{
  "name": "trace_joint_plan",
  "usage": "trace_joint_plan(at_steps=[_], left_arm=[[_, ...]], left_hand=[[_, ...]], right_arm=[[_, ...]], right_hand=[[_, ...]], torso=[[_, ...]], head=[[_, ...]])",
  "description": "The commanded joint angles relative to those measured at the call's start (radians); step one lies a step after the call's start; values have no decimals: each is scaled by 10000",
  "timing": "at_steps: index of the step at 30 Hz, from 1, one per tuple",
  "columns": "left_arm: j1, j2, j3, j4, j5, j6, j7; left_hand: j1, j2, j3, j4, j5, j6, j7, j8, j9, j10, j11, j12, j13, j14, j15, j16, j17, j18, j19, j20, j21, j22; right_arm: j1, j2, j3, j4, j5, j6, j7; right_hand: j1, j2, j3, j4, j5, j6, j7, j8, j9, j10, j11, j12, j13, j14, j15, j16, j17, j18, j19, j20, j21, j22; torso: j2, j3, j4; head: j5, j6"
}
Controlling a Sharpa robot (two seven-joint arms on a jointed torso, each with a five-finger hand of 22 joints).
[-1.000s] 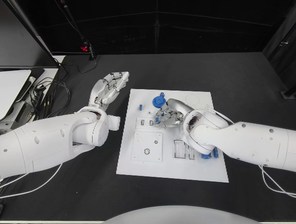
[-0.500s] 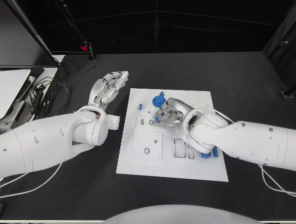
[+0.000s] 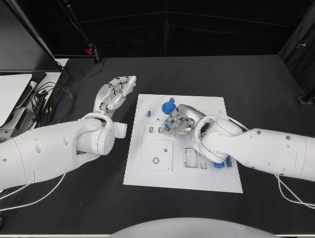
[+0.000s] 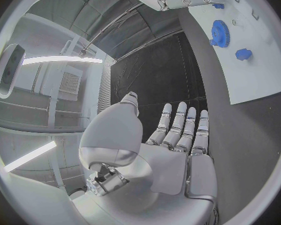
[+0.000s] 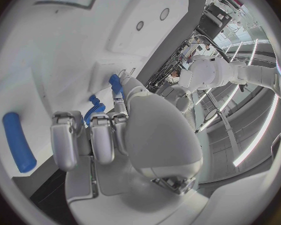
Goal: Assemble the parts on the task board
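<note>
Blue part (image 5: pixel 95 106) was pinched in the right hand's (image 3: pixel 180 120) fingers just above the task board (image 3: pixel 182 176), while the left hand (image 3: pixel 116 92) lay wide open beside the board.

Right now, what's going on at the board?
The right robot hand is curled over the middle of the white task board, working a small blue part at its fingertips. The left robot hand hovers flat and open over the black table beside the board, holding nothing. A blue gear lies loose on the board near the right hand.
</note>
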Motion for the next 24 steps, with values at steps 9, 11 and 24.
trace_joint_plan(at_steps=[9, 11, 24], left_arm=[[18, 6, 5, 1, -68, 52, 2465], [18, 7, 4, -2, -68, 51, 2461], [16, 16, 1, -14, -68, 56, 2467]], left_hand=[[34, 94, -70, 24, 64, 67, 1414, 31, -21, 8, 31, 31, -18, -13, 53, 38, -17, -29, 4, 67, 71, 11], [34, 94, -70, 24, 64, 67, 1414, 31, -21, 8, 31, 31, -18, -13, 53, 38, -17, -29, 4, 67, 71, 11], [34, 94, -70, 24, 64, 67, 1414, 31, -21, 8, 31, 31, -18, -13, 53, 38, -17, -29, 4, 67, 71, 11]], right_arm=[[-10, -28, -9, 26, -59, 192, -113], [-12, -33, -10, 31, -69, 188, -121], [-29, -78, -10, 55, -238, 293, -122]], right_hand=[[-48, -83, 1, -73, -82, -96, 6, -50, -10, 1040, 104, 25, 2633, 1039, 98, 25, 2635, -74, 1076, 83, 34, 2634], [-43, -120, -6, -93, -95, -158, -1, -67, -21, 1040, 106, 25, 2633, 1039, 107, 25, 2635, -74, 1076, 93, 34, 2634], [-16, -614, -114, -149, -211, -731, 40, -67, -43, 1040, 148, 25, 2633, 1039, 158, 25, 2635, -74, 1076, 153, 34, 2634]], torso=[[3, -1, -6], [4, 1, -6], [0, 3, -5]], head=[[-14, -23], [-15, -23], [-10, -31]])
